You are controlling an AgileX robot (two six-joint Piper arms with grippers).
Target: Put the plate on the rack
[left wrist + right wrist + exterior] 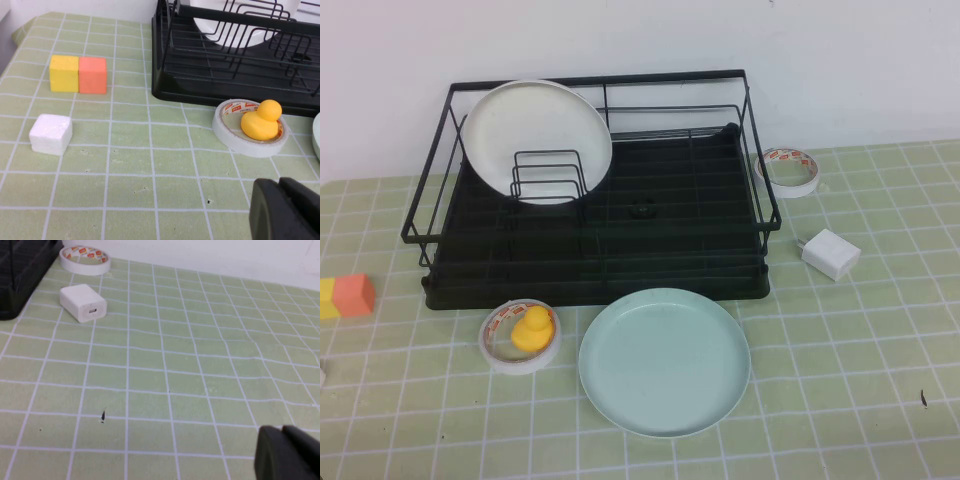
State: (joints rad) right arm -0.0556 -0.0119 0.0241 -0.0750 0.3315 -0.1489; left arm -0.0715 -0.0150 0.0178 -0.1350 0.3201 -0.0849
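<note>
The pale mint-green plate lies flat on the table, just in front of the black wire rack. Its edge shows in the left wrist view. The rack holds a cream-white plate upright in its left slots. My left gripper is shut and empty, high over the table near the front left, short of the tape roll. My right gripper is shut and empty, over bare table at the front right. Neither gripper shows in the high view.
A tape roll with a yellow duck in it sits left of the mint plate. Yellow and orange blocks and a white block lie far left. A white charger and a second tape roll lie right of the rack.
</note>
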